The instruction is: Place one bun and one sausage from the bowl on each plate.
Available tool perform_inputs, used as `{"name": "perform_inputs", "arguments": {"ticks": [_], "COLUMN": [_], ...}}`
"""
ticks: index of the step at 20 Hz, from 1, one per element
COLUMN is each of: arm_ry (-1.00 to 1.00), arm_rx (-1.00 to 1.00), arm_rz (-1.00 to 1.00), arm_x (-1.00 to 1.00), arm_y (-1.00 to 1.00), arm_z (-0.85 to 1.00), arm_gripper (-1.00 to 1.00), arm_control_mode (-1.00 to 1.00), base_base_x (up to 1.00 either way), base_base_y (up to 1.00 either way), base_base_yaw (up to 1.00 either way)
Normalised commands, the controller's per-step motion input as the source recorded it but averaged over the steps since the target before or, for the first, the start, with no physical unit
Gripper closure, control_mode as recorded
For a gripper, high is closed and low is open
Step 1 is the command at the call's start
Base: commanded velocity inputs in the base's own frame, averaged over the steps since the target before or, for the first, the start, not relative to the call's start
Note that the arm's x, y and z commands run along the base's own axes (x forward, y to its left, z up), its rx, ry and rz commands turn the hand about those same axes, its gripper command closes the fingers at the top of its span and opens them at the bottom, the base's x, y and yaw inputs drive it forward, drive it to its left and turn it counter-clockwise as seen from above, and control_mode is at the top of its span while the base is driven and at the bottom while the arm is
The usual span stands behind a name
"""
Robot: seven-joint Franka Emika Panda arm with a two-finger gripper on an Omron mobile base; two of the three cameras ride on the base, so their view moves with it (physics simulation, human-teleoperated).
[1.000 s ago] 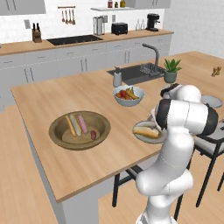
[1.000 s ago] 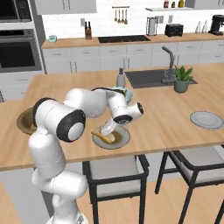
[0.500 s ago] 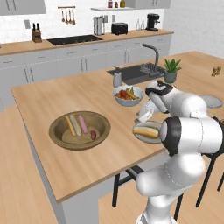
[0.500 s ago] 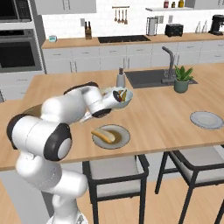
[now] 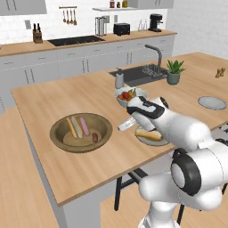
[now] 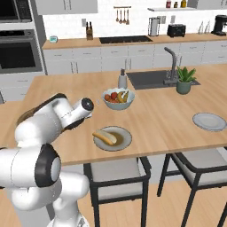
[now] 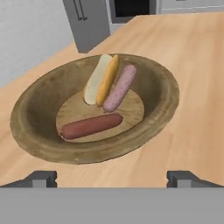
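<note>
The brown wooden bowl (image 5: 57, 138) stands left of centre on the island. It holds one bun (image 5: 71, 128), a pink sausage (image 5: 83, 126) and a darker red-brown sausage (image 5: 95, 137). In the hand view the bowl (image 7: 30, 122) lies just ahead, with the bun (image 7: 100, 78), pink sausage (image 7: 119, 87) and dark sausage (image 7: 91, 125) inside. My gripper (image 5: 125, 125) hovers between the bowl and the near plate (image 5: 163, 142), open and empty (image 7: 112, 177). A bun (image 6: 104, 136) lies on that near plate (image 6: 124, 142). The far plate (image 6: 209, 121) is bare.
A pale fruit bowl (image 5: 130, 95) stands just behind the near plate. Further back are a soap bottle (image 5: 119, 80), the sink (image 5: 138, 73) and a potted plant (image 5: 173, 72). A stool (image 6: 116, 170) stands below the island's near edge.
My hand has left the near plate, where the bun stays, and swung left toward the wooden bowl. The jaws have stayed open.
</note>
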Motion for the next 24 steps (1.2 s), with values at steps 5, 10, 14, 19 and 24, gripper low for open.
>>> {"name": "perform_inputs", "arguments": {"ticks": [5,10,14,19,24], "arm_ry": [0.02,0.20,0.32,0.36,0.34], "arm_rx": [-0.16,-0.23,-0.22,-0.12,-0.12], "arm_rz": [-0.24,-0.28,-0.21,-0.15,-0.10], "arm_x": [-0.04,0.04,0.24,0.31,0.14], "arm_y": [1.00,1.00,0.76,0.08,-0.03], "arm_z": [0.26,0.17,0.29,0.38,-0.02], "arm_gripper": [-1.00,-1.00,-1.00,-1.00,-1.00], "arm_control_mode": [-1.00,-1.00,-1.00,-1.00,-1.00], "base_base_x": [0.00,0.00,0.00,0.00,0.00], "base_base_y": [0.00,0.00,0.00,0.00,0.00], "base_base_yaw": [0.00,0.00,0.00,0.00,0.00]}}
